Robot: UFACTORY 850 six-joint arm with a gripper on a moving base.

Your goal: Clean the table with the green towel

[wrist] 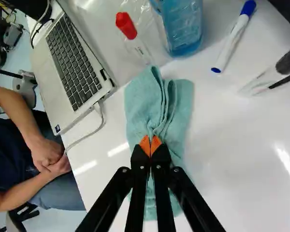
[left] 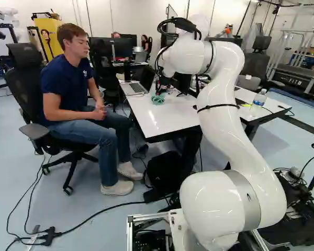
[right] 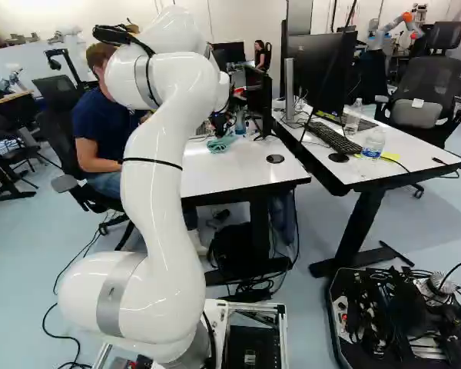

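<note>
White and huge right up front, it's the arm [left: 225, 130], the only one on this job, arched out over the white table [left: 162, 119]! Beside the work sits the open laptop [wrist: 72, 63], its cable [wrist: 103, 120] looping close to the cloth. And here's the green towel [wrist: 137, 106], down on the tabletop, directly under the gripper [wrist: 150, 145], and look at that line: its long axis runs the same way the fingers point, part stretching ahead of the tips, part trailing back beneath them. Narrow grip, pads pinched together on a gathered fold near the middle! Now the smaller stuff: just past the towel's far end stands the blue bottle [wrist: 183, 29], with a red-capped tube [wrist: 126, 26] close by and a blue-capped marker [wrist: 233, 41] off beyond. So wiping looks like the play, and the bare side away from the laptop seems the safer lane; push straight ahead and that bottle could go over, swing laptop-side and the cable could snag!
</note>
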